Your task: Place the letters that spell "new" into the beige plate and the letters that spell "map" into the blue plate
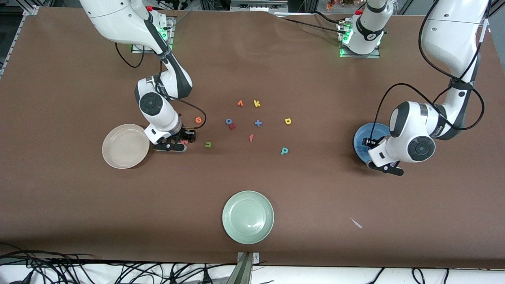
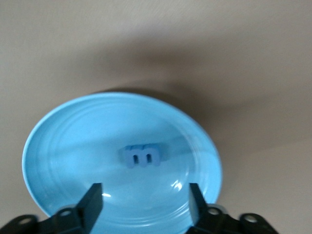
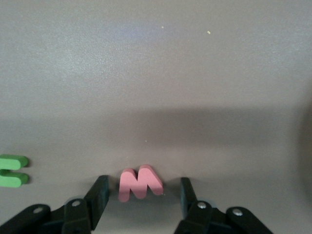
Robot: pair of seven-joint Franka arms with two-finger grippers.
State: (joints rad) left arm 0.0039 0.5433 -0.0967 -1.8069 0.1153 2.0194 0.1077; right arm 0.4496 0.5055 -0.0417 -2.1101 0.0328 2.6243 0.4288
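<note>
Near the right arm's end of the counter [image 1: 59, 205], the round cream-beige glossy plate [image 1: 125, 146] sits beside the right tool [image 3: 141, 195], whose fingers stand apart around the red-pink foam "w" [image 3: 140, 183], not gripping. The left tool [image 2: 145, 197] hangs spread over the round mid-blue glossy plate [image 2: 68, 146], where the blue foam "m" [image 2: 142, 156] lies free.

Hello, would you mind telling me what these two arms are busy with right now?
They are sorting foam letters onto plates. The left claw hangs open over the blue plate, where the blue "m" already lies. The right claw is down on the table beside the beige plate, its fingers on either side of the pink "w". The green "n" and other letters wait mid-table.
</note>
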